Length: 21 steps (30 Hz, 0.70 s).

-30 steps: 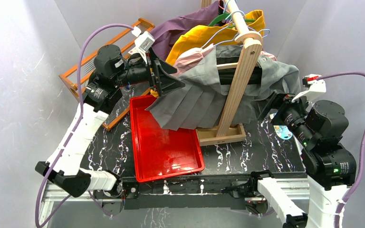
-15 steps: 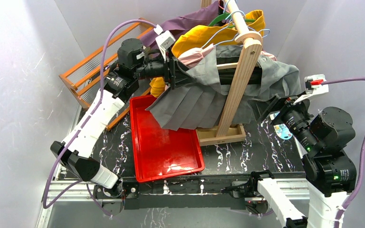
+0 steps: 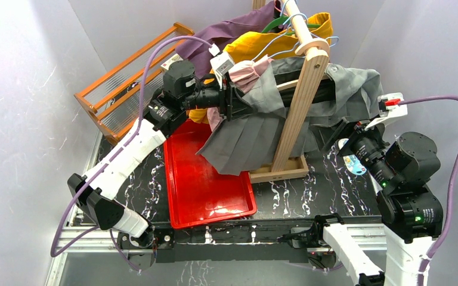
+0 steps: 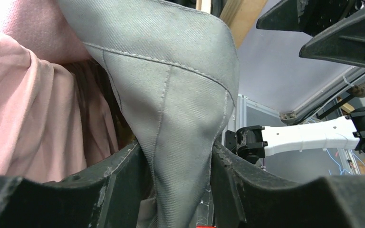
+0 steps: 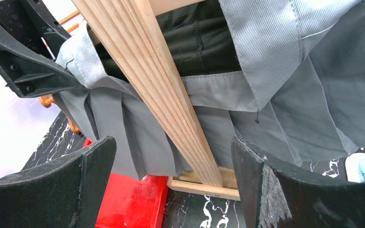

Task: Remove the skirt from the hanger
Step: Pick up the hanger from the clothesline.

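At 12 o'clock on the table (image 3: 286, 199), top view: skirt (image 3: 250, 134) hangs on the wooden rack (image 3: 301, 101), draped on both sides of the slanted post.

- Left gripper (image 3: 238, 102) reaches in from 10 o'clock. Wrist view shows it half open around a corner of the skirt's waist end, with cloth between the fingers (image 4: 119, 190) but not yet clamped.
- Right gripper (image 5: 171, 142) sits at 3 o'clock, jaws spread wide and holding nothing. The post lies between them in its view, untouched.
- Step in hand, my read: first hold being taken on the skirt's 10 o'clock end. The skirt is not yet off the hanger.
- The hanger itself is hard to make out. A dark band behind the waistband could be the hanger or a lining; I cannot tell which.
- Next move likely calls for a firm pinch and a pull towards 9 o'clock, along the bar and not down it. The right side probably has to free or steady the 3 o'clock end, since cloth wraps the post there.
- Risk: the pink garment (image 4: 24, 104) lies just beside the pinch and may drag along.

Materials:
- Skirt is grey twill, diagonal weave visible, stitched seams, knife pleats below a flat waistband. It is limp and should bunch easily.
- Pink cloth is soft and finer knit.
- Rack is pale, grained, square-edged wood.
- Red tray (image 3: 182, 196) at 8 o'clock is glossy, hard and shallow-rimmed.
- Table is black with white veining.
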Motion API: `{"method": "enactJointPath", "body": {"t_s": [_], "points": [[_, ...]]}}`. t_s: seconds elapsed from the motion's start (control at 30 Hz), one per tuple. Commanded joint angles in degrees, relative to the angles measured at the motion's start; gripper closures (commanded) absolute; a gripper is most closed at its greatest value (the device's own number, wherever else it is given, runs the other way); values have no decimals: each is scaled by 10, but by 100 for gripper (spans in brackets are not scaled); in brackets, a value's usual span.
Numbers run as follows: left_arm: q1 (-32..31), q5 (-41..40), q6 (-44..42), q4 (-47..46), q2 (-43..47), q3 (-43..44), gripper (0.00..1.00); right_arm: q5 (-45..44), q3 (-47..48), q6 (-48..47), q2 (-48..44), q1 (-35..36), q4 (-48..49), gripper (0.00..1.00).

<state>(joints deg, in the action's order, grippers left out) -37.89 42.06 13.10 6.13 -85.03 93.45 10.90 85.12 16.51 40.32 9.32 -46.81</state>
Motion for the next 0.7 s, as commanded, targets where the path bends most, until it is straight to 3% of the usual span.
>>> {"method": "enactJointPath", "body": {"t_s": [0.0,0.1,0.2,0.37,0.47,0.6,0.67], "points": [[-8,-22,17,-50,17,-12,47,10,-1,-3,-2,-3,31,2],[-15,-27,25,-60,8,-10,37,11,-4,-2,-3,-3,33,2],[-20,-29,23,-60,1,-6,36,10,-4,-3,-4,-3,30,2],[-22,-54,17,-64,7,-8,55,1,-1,-6,-8,-3,26,2],[-24,-53,19,-69,10,-6,73,2,-2,-6,-9,-3,27,2],[-29,-58,12,-68,26,-13,79,1,-1,-8,-10,-3,29,2],[-31,-63,3,-65,35,-15,87,1,0,-9,-10,-3,29,2]]}}
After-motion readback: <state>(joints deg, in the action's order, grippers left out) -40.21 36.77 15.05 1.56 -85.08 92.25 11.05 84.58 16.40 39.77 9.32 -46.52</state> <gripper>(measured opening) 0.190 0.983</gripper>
